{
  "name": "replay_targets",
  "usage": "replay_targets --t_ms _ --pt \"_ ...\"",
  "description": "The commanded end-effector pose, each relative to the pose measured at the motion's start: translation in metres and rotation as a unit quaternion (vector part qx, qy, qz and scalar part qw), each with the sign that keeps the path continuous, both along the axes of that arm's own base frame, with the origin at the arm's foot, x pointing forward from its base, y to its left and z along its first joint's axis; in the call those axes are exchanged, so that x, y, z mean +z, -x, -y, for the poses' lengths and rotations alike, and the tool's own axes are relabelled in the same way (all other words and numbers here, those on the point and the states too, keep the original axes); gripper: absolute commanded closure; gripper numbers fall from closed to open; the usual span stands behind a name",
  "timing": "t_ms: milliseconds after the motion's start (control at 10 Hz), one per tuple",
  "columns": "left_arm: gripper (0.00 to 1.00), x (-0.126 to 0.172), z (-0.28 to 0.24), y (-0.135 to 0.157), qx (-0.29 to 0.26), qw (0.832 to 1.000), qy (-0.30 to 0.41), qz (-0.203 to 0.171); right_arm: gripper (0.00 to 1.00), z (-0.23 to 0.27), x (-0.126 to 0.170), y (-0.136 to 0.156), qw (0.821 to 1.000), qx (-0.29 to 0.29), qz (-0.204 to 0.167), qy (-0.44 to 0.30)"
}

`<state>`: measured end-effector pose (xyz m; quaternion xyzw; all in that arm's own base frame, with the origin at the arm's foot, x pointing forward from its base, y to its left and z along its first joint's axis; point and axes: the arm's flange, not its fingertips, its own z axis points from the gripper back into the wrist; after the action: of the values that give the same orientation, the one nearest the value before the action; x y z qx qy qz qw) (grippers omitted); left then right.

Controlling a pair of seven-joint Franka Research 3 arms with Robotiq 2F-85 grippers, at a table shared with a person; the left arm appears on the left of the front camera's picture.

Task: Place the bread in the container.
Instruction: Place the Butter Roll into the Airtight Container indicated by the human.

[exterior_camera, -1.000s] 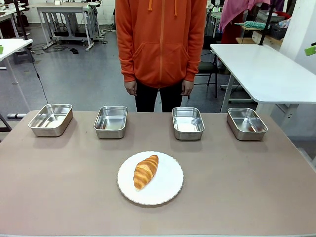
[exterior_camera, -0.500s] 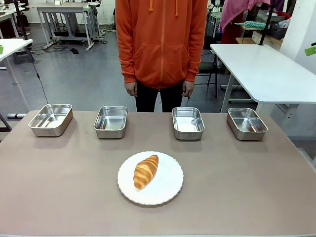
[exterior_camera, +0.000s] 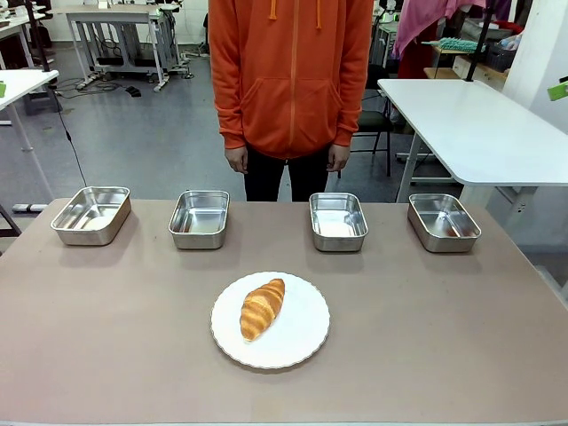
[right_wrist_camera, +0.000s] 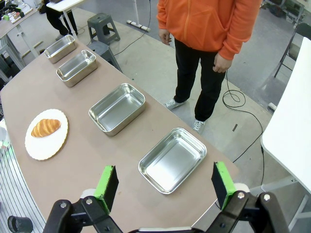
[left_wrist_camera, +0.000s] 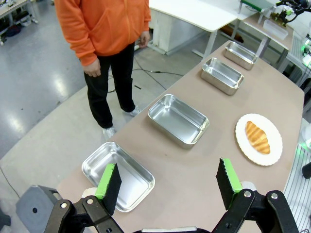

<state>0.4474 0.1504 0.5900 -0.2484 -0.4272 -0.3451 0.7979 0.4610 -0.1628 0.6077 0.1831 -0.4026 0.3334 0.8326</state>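
Observation:
The bread (exterior_camera: 262, 308), a golden-brown croissant, lies on a round white plate (exterior_camera: 302, 342) at the middle of the brown table; it also shows as the bread (left_wrist_camera: 257, 137) and the bread (right_wrist_camera: 45, 127) in the wrist views. Several steel containers line the far edge, none singled out: one at far left (exterior_camera: 90, 214), one left of centre (exterior_camera: 199, 218), one right of centre (exterior_camera: 337, 221). My left gripper (left_wrist_camera: 168, 185) hangs open high above the leftmost pan (left_wrist_camera: 117, 174). Over the rightmost pan (right_wrist_camera: 172, 159), my right gripper (right_wrist_camera: 165, 185) is open too. Neither holds anything.
A person in an orange hoodie (exterior_camera: 290, 71) stands at the far side, hands down at the sides. Another steel pan (exterior_camera: 443, 222) sits at far right. A white table (exterior_camera: 479, 124) stands behind right. Bare tabletop surrounds the plate.

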Motion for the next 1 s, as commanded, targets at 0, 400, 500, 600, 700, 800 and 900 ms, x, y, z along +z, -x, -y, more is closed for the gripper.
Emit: replay_targets --t_ms 0,400,500,600,700,800,900 --pt "0.0 0.0003 -0.001 0.0022 -0.005 1.0 0.008 0.008 0.0 -0.0013 0.0008 0.0004 1.0 0.002 0.007 -0.005" --pt "0.0 0.0003 -0.001 0.0022 -0.005 1.0 0.008 0.008 0.0 -0.0013 0.0008 0.0004 1.0 0.002 0.007 -0.005" --pt "0.0 0.0003 -0.001 0.0022 -0.005 1.0 0.008 0.008 0.0 -0.0013 0.0008 0.0004 1.0 0.002 0.007 -0.005" --pt "0.0 0.0003 -0.001 0.0022 -0.005 1.0 0.008 0.008 0.0 -0.0013 0.0008 0.0004 1.0 0.002 0.007 -0.005" --pt "0.0 0.0003 -0.001 0.0022 -0.005 1.0 0.008 0.008 0.0 -0.0013 0.0008 0.0004 1.0 0.002 0.007 -0.005" --pt "0.0 0.0003 -0.001 0.0022 -0.005 1.0 0.008 0.008 0.0 -0.0013 0.0008 0.0004 1.0 0.002 0.007 -0.005" --pt "0.0 0.0003 -0.001 0.0022 -0.005 1.0 0.008 0.008 0.0 -0.0013 0.0008 0.0004 1.0 0.002 0.007 -0.005"
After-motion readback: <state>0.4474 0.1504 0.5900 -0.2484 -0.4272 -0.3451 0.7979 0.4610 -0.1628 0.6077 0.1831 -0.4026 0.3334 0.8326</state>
